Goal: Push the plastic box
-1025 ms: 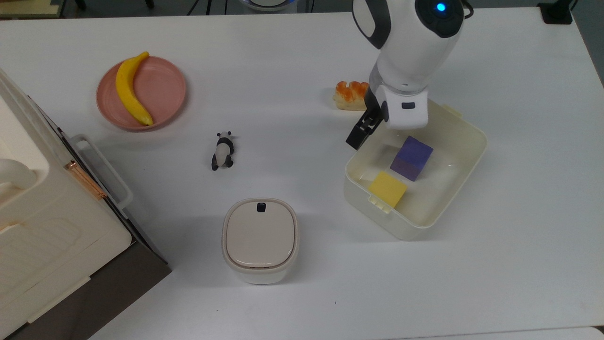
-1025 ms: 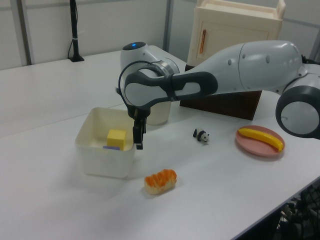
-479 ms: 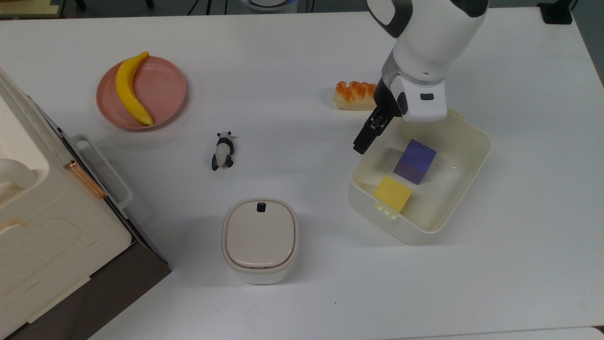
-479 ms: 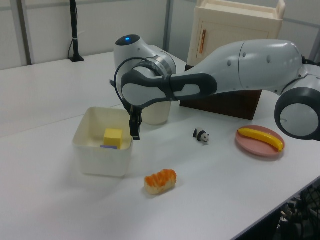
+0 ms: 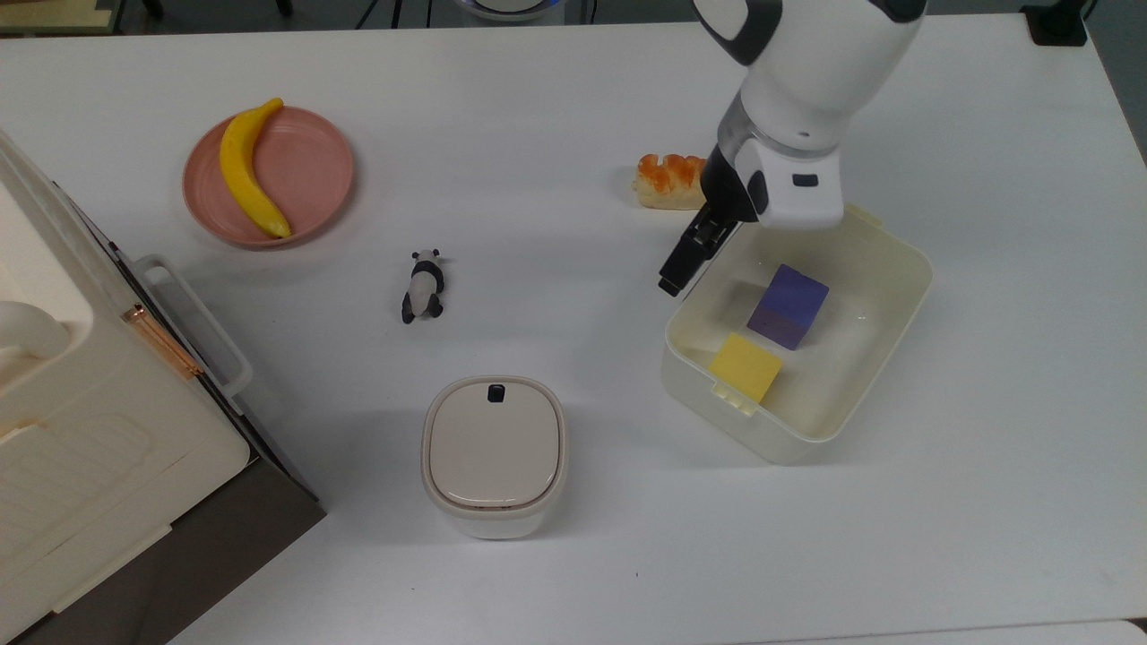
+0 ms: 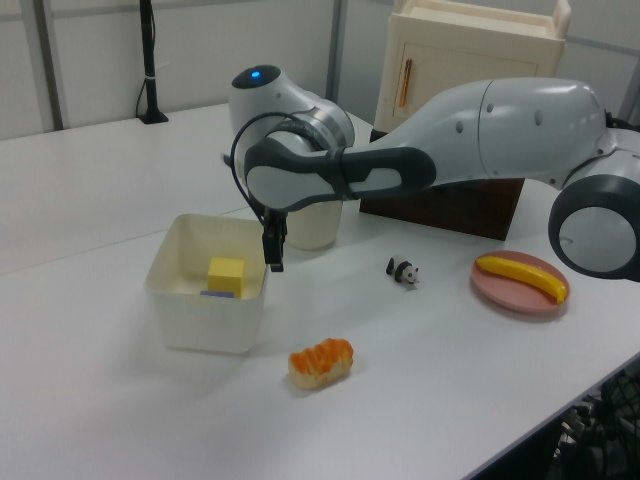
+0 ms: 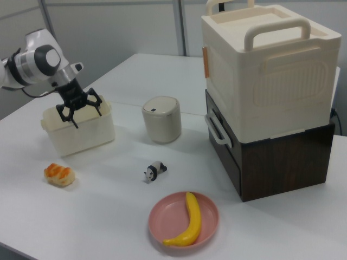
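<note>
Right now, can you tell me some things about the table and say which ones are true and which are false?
1. The plastic box has a yellow block and a purple block inside. True.
2. The banana lies on the bare table. False: it lies on the pink plate.
3. The gripper is open. True: in the right view its fingers are spread apart over the box's edge.
4. The toy panda sits inside the box. False: it lies on the table, apart from the box.
5. The lidded canister has no lid. False: its lid is on, with a dark button on top.
</note>
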`<state>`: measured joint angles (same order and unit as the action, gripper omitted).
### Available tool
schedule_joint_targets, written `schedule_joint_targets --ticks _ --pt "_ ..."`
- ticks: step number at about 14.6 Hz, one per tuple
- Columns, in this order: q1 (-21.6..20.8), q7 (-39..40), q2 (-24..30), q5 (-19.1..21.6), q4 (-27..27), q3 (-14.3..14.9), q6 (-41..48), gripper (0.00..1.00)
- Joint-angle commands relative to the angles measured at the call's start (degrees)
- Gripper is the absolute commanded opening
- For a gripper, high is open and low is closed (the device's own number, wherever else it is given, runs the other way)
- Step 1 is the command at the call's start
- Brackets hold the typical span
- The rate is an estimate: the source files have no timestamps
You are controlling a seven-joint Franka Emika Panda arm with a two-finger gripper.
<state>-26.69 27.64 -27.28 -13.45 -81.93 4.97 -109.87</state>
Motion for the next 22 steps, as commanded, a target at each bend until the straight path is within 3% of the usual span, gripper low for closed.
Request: schedule_joint_targets --ticks 1,4,7,9,17,22 --pt "3.0 -2.0 6.4 2.1 -1.3 0.3 7.4 1.00" --pt "8.0 -14.5 10.7 7.0 -1.3 0.4 9.8 1.00" --pt "12.0 -27.5 12.7 7.2 -1.4 0.4 10.7 1.00" --pt "14.1 -32.0 12.8 7.1 -1.5 0.4 11.2 1.00" --pt "22.3 -31.8 12.8 7.4 -1.1 0.3 11.1 1.00" --pt "22.9 -31.9 12.8 9.4 -1.3 0.4 11.3 1.00"
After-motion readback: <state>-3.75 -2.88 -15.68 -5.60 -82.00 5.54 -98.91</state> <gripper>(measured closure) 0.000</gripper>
